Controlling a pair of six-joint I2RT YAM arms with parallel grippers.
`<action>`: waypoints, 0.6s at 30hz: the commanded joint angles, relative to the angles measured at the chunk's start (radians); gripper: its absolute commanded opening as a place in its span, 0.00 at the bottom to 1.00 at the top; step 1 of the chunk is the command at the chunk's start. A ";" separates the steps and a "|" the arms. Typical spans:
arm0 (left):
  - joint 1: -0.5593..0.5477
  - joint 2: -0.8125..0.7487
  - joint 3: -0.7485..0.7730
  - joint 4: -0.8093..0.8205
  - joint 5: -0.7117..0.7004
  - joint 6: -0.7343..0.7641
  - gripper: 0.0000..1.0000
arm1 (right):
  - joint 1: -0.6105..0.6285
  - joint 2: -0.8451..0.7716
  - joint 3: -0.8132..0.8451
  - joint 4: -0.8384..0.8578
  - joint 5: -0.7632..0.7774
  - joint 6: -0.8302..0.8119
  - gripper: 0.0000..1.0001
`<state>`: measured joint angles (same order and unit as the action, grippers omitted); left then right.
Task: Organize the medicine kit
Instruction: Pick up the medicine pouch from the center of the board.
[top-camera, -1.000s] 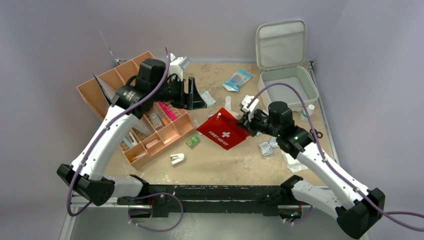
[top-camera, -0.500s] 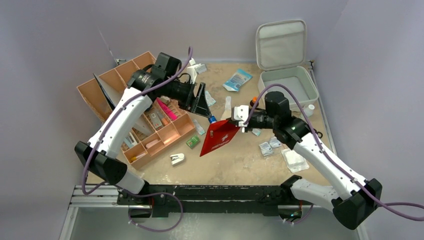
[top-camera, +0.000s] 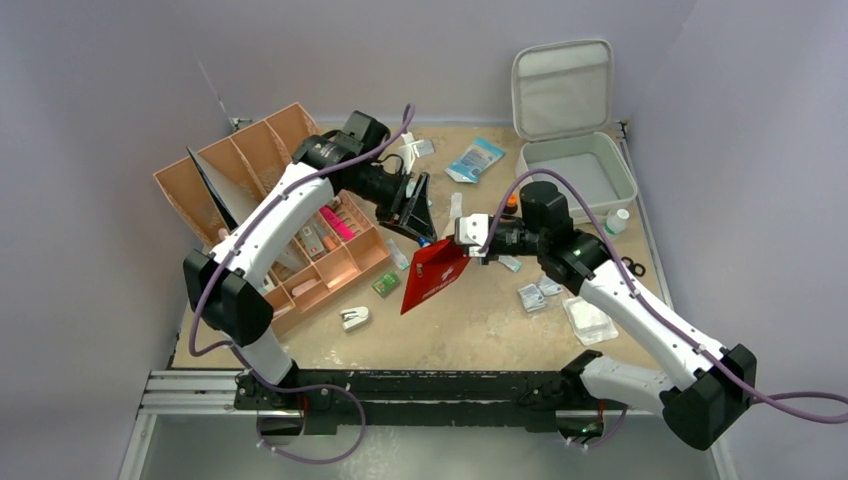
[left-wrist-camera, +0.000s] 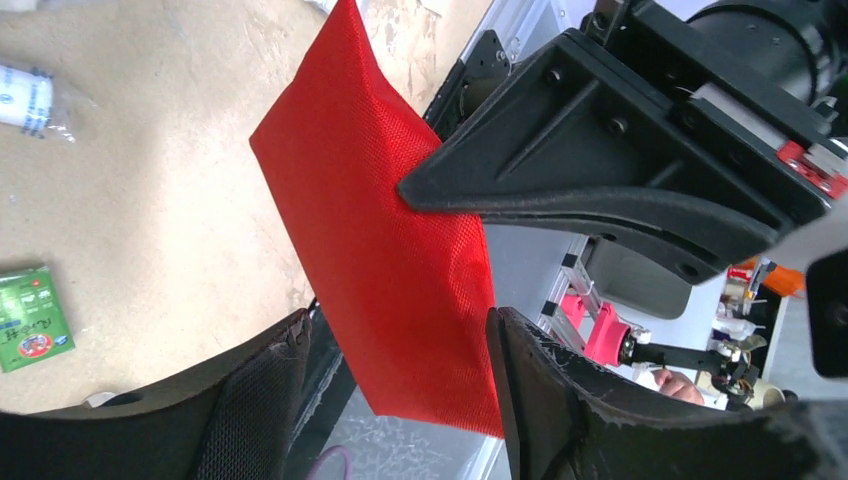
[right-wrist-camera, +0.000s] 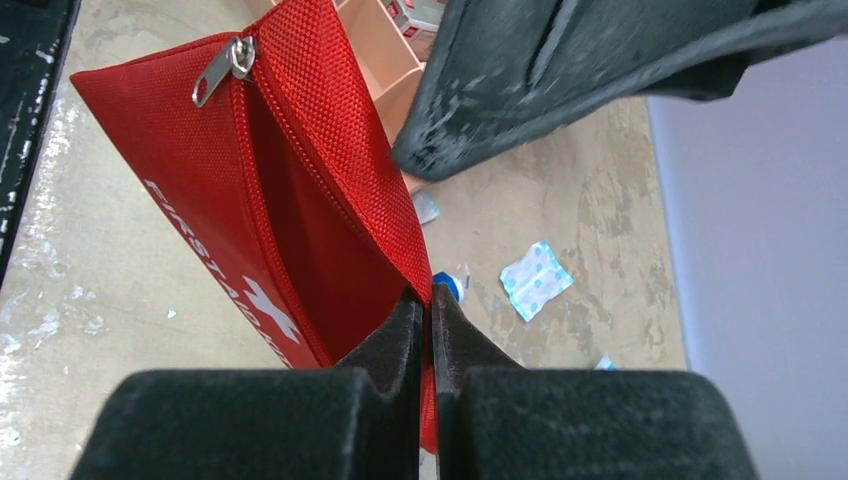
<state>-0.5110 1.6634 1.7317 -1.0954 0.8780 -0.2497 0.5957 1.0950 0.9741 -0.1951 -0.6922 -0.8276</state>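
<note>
Pouch is up, time to spread it open

Your right hand is pinched tight on one lip of the red pouch, and your left hand straddles it, spread wide. I'd close on the opposite lip only and pull gently. The medicine kit sits open behind-right of the pouch.

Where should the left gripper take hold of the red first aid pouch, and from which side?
Probably the printed lip of the red first aid pouch, near its zipper pull, approached from that end, opposite the right gripper. The mouth gapes open, and the right gripper pinches only the plain lip, leaving the printed one free.
</note>
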 joint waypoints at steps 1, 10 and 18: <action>-0.030 0.009 0.022 -0.012 0.000 0.021 0.62 | 0.009 0.010 0.029 0.070 0.027 -0.006 0.00; -0.036 0.038 0.017 -0.030 0.012 0.043 0.62 | 0.013 0.037 0.036 0.063 0.062 0.006 0.00; -0.039 0.050 -0.010 -0.040 -0.017 0.061 0.43 | 0.015 0.044 0.011 0.116 0.058 0.041 0.00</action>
<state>-0.5457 1.7046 1.7294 -1.1263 0.8673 -0.2218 0.6033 1.1400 0.9775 -0.1452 -0.6373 -0.8116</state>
